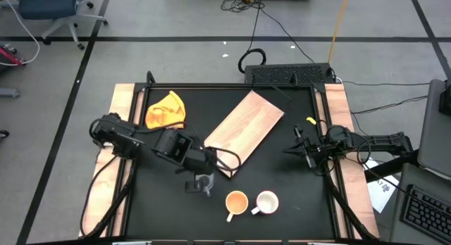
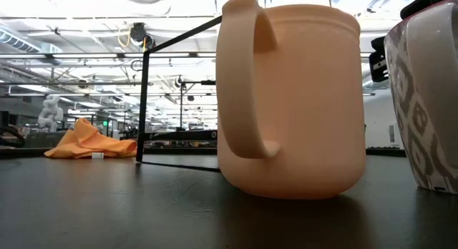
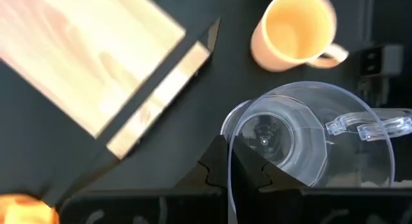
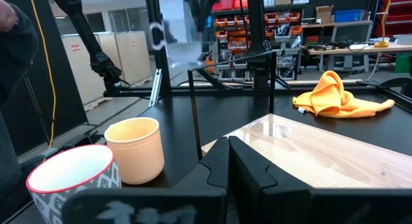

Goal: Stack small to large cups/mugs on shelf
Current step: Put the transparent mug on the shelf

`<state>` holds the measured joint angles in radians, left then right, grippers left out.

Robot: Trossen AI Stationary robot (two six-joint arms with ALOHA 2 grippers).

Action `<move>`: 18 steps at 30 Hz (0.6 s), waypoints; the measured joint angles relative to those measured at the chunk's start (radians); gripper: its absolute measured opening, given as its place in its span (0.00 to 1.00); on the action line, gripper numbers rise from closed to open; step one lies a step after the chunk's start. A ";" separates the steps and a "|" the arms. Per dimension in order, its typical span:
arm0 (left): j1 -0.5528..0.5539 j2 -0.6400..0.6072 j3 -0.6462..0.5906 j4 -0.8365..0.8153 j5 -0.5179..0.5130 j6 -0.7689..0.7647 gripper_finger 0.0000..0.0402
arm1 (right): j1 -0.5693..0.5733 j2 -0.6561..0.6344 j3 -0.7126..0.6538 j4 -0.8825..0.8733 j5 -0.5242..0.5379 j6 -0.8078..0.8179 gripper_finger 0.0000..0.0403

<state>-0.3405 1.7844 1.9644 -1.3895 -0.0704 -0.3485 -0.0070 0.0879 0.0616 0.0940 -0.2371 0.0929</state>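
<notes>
The left gripper (image 3: 230, 161) is clamped on the rim of the clear glass cup (image 3: 283, 137), near the dark end of the shelf (image 1: 246, 125). The yellow-orange mug (image 1: 236, 202) and white mug (image 1: 267, 202) stand side by side on the table (image 1: 162, 210); the right gripper (image 1: 288, 151) waits closed at the right edge

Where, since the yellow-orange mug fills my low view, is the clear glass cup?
Observer: The left gripper is shut on the wall of the clear glass cup, just off the shelf's dark end.
Operator: Is any cup on the shelf?
Observer: None. The shelf carries no cup; the yellow-orange mug and the white mug stand side by side on the black tabletop.
Operator: And the right arm?
Observer: The right gripper waits shut near the table's right side, beyond the shelf.
</notes>
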 joint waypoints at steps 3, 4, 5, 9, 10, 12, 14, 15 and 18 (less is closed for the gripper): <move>0.000 0.000 0.070 -0.005 -0.009 0.035 0.00 | 0.000 0.000 0.000 0.000 0.000 0.000 0.00; -0.001 0.000 0.098 -0.013 -0.016 0.042 0.00 | 0.000 0.000 0.000 0.000 0.000 0.000 0.00; 0.001 0.000 0.124 -0.027 -0.026 0.047 0.00 | 0.000 0.000 0.000 0.000 0.000 0.000 0.00; 0.025 -0.002 0.206 -0.083 -0.046 0.053 0.00 | 0.000 0.000 0.000 0.000 0.000 0.000 0.00; 0.030 -0.002 0.217 -0.092 -0.047 0.054 0.00 | 0.000 0.000 0.000 0.000 0.000 0.000 0.00; 0.037 -0.002 0.227 -0.104 -0.050 0.054 0.00 | 0.000 0.000 0.000 0.000 0.000 0.000 0.00; 0.038 -0.002 0.228 -0.108 -0.050 0.055 0.00 | 0.000 0.000 0.000 0.000 0.000 0.000 0.00; 0.038 -0.002 0.228 -0.110 -0.050 0.054 0.00 | 0.000 0.000 0.000 0.000 0.000 0.000 0.00; 0.032 -0.002 0.228 -0.111 -0.052 0.054 0.00 | 0.000 0.000 0.000 -0.001 0.000 0.000 0.00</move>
<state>-0.3086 1.7828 2.1925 -1.5009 -0.1219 -0.2941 -0.0067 0.0879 0.0616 0.0933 -0.2371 0.0929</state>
